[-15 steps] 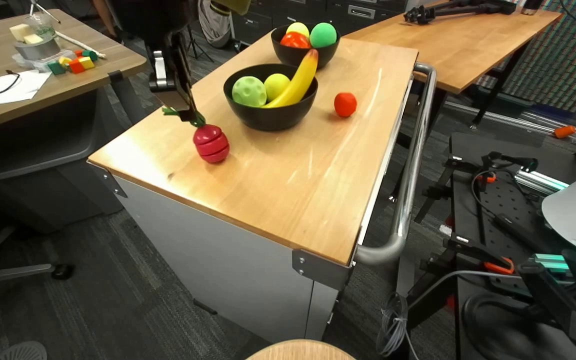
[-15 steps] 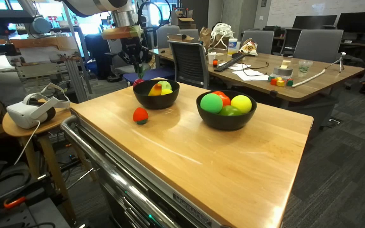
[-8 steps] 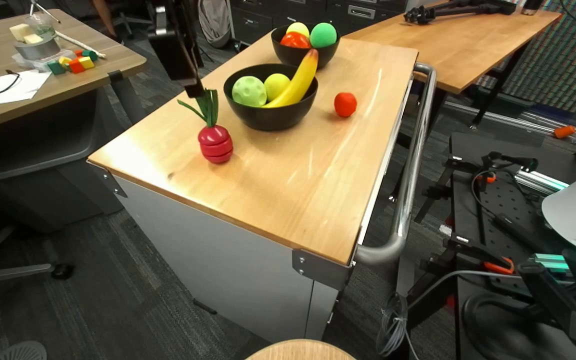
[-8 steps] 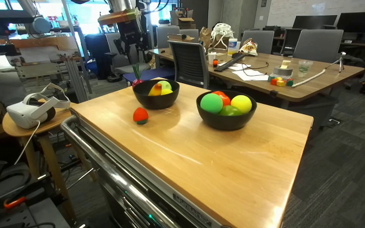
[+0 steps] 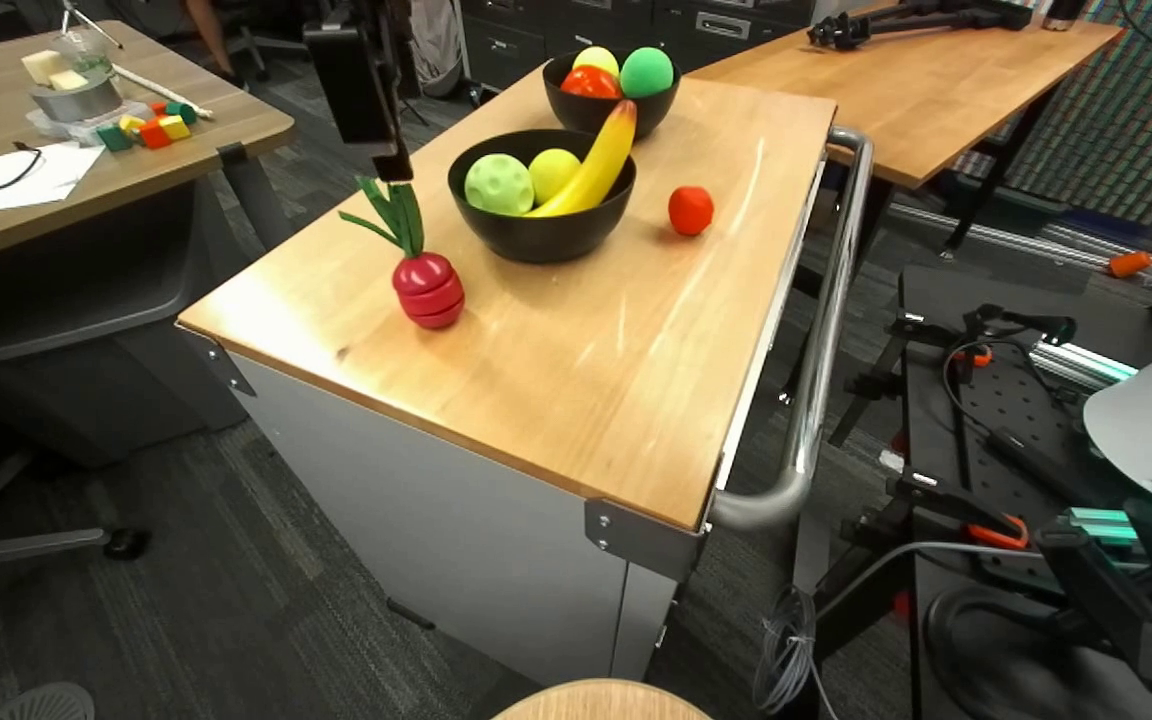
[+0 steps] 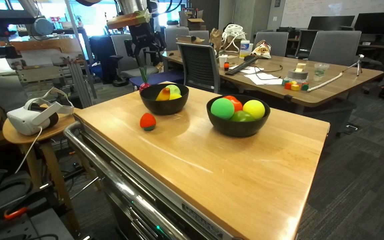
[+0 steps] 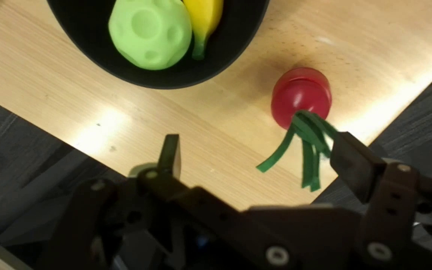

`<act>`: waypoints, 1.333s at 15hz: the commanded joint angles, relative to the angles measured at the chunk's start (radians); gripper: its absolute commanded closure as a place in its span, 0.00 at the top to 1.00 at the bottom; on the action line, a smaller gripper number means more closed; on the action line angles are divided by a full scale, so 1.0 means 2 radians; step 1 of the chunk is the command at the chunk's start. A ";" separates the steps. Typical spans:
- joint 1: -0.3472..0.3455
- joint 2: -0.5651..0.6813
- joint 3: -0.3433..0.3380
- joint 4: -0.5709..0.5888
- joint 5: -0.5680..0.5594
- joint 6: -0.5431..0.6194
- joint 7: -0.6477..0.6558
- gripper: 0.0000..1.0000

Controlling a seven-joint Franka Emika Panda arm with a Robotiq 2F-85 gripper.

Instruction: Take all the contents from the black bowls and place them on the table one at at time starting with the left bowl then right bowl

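Observation:
A red radish-like toy [image 7: 301, 97] with green leaves stands on the wooden tabletop [image 5: 576, 390]. Above it is my gripper [image 7: 263, 161], its jaws wide apart and holding nothing. The leaves hang between the fingers, close to the right-hand fingertip [image 7: 354, 165]; whether they touch I cannot tell. Beside the toy sits one black bowl [image 5: 541, 240] with a dimpled light-green ball [image 5: 498, 184], a yellow ball [image 5: 554, 172] and a banana [image 5: 591, 170]. The other black bowl [image 6: 238, 128] holds a green ball [image 6: 222, 108], a yellow ball [image 6: 254, 109], a red item [image 6: 235, 103] and a dark-green item [image 6: 242, 116].
A red, green-bottomed toy [image 6: 148, 120] rests on the tabletop near the banana's bowl. A metal handle rail [image 5: 831, 330] runs along one side of the cart. The radish-like toy stands fairly near the tabletop's edge, and a separate table [image 6: 312, 86] lies beyond.
The jaws have let go of the radish-like toy's leaves and spread wide. My gripper has risen off it, and the toy stays standing on the tabletop with its leaves loose.

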 commanded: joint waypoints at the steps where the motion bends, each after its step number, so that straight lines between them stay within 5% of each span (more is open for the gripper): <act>1: -0.022 -0.071 -0.017 -0.078 0.003 0.078 0.034 1.00; 17: -0.071 -0.018 -0.028 -0.092 0.089 0.082 -0.015 1.00; 20: -0.070 -0.010 -0.029 -0.090 0.087 0.079 -0.012 0.92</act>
